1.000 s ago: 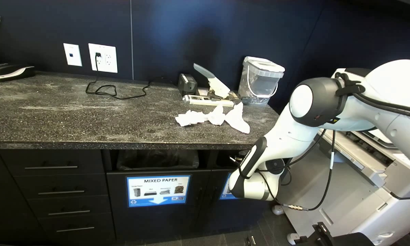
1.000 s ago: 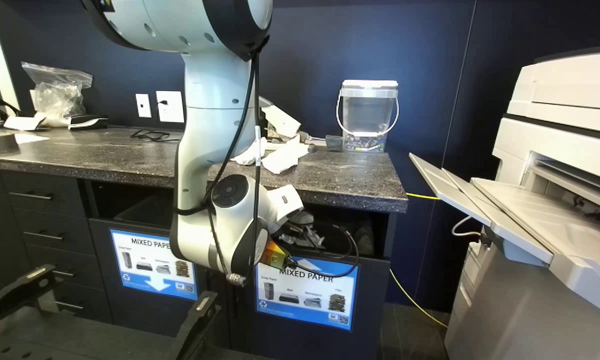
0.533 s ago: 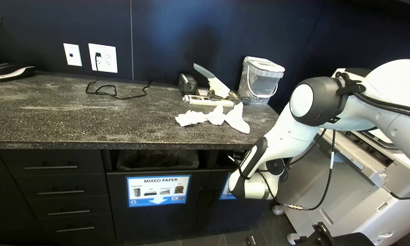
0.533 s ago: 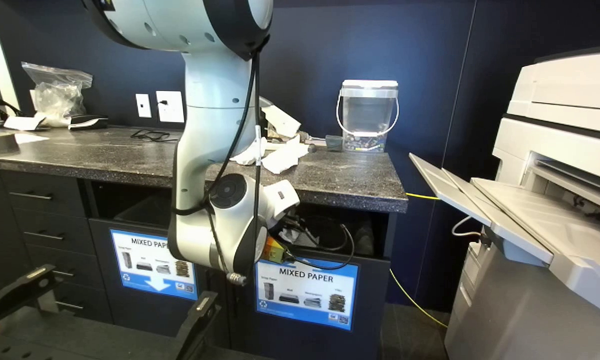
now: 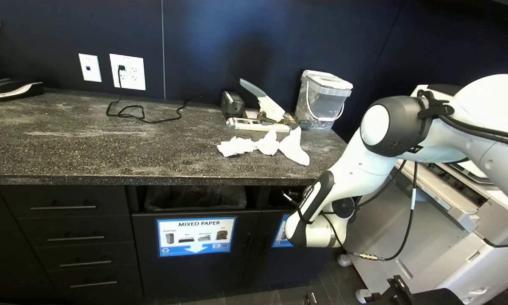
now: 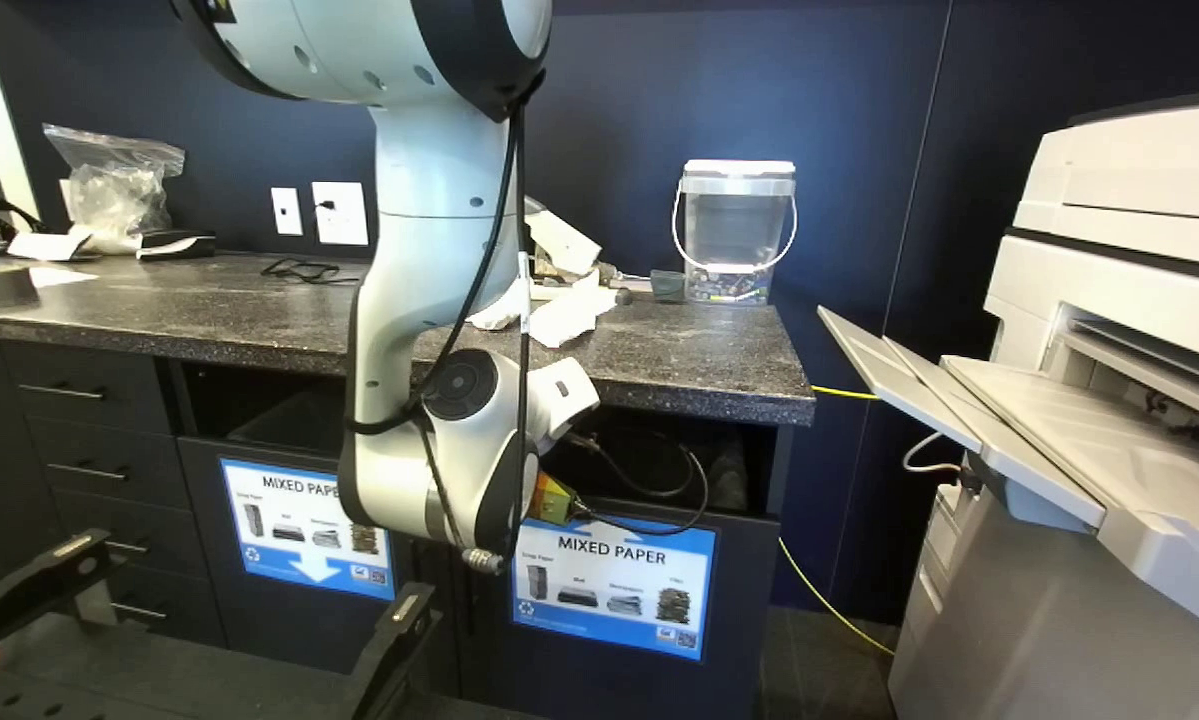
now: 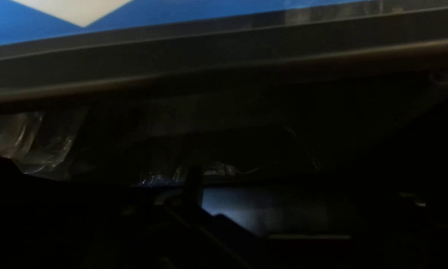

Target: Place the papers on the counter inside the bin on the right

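We saw three crumpled white papers (image 5: 295,149) in a row near the right end of the dark speckled stone surface (image 5: 88,157), close beside one another; whether their edges touched, we could not tell. They lay well apart from the claw (image 6: 577,458) and higher than it: the papers were up on top, while the claw was below the front edge, at the shadowed mouth of the right-hand bin (image 6: 744,522). In an exterior view the robot arm (image 6: 424,260) hung in front of the papers and hid part of the group.

The claw itself was mostly covered by the arm and lost in the dark, and the wrist view was too dim to help, so we could not tell whether it was spread, pressed together or pinching anything. In that view we made out the blue edge and white arrow tip of a label (image 7: 179,13), with glossy clear plastic (image 7: 48,147) in the opening.

Just behind the papers we saw a pale desktop tool (image 5: 270,109) with a raised lever, and near it a translucent plastic tub (image 5: 323,101) with small items in its bottom.
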Controlling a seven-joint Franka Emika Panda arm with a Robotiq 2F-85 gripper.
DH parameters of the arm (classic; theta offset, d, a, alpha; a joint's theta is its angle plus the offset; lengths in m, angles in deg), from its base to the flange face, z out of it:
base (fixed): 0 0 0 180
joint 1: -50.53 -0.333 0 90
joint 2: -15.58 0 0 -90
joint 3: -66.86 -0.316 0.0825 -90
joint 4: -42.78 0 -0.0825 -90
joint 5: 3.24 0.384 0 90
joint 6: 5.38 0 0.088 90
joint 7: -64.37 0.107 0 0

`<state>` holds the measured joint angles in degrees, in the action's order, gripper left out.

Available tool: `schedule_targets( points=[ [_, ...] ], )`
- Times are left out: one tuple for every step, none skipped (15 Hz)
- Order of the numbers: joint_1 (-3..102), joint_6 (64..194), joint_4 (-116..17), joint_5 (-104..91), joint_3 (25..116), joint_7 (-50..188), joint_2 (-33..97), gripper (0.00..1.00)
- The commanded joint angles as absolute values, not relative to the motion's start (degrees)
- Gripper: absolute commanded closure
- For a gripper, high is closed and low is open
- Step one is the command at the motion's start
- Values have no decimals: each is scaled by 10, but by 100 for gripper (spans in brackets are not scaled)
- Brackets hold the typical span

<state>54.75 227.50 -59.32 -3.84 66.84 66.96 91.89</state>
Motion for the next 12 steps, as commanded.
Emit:
schedule_targets(
  points=[
    [516,2242,-616,15,697,626,892,0],
    [508,2229,-626,28,705,613,884,0],
    [505,2215,-639,30,710,605,873,0],
    [499,2203,-649,36,716,599,865,0],
    [493,2199,-664,40,721,593,854,0],
    [491,2196,-678,34,725,589,843,0],
    [487,2196,-695,30,729,585,829,0],
    [482,2193,-717,29,733,580,814,0],
    [478,2191,-736,26,736,574,800,0],
    [474,2183,-761,23,739,568,779,0],
    [469,2177,-782,24,743,561,763,0],
    [465,2163,-807,19,747,553,740,0]
  ],
)
